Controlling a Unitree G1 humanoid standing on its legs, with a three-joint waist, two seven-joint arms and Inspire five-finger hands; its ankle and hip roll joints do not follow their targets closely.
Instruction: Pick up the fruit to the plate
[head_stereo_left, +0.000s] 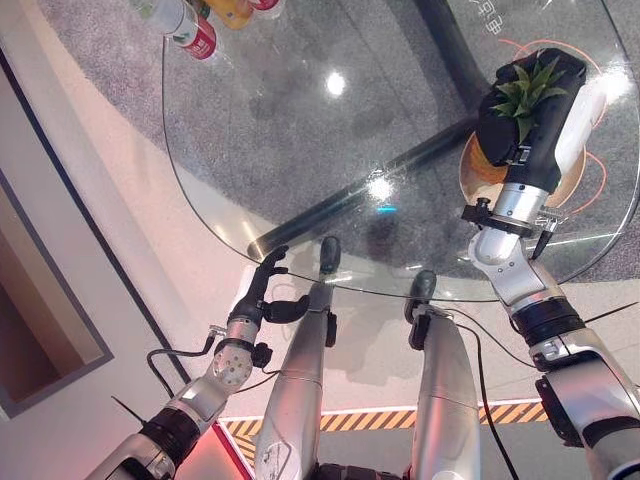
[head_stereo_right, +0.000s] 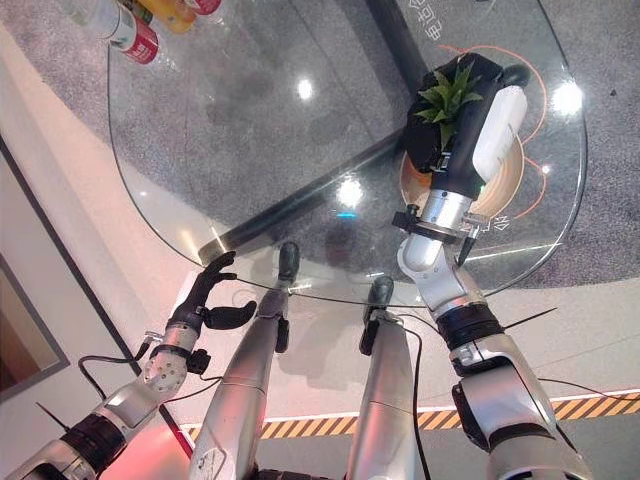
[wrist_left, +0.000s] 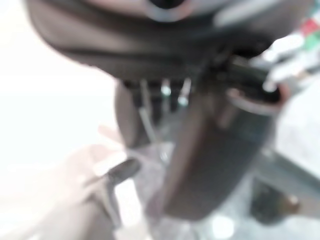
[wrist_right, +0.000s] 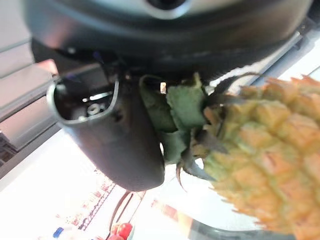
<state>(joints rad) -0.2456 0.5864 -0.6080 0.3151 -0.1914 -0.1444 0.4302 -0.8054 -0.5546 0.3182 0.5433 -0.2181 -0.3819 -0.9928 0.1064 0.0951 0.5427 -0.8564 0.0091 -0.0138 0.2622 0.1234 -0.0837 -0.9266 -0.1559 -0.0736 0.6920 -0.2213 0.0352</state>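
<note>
Glass table (head_stereo_left: 300, 140), one pineapple (wrist_right: 260, 165) (right hand (head_stereo_left: 530, 130) fingers around it), one plate (head_stereo_left: 470, 170).

Green-leaved yellow pineapple (wrist_right: 260, 165), orange plate (head_stereo_left: 478, 170), red-labelled bottles (head_stereo_left: 190, 30).

Left hand (wrist_left: 210, 150), fingers hanging relaxed, holding nothing.
</note>
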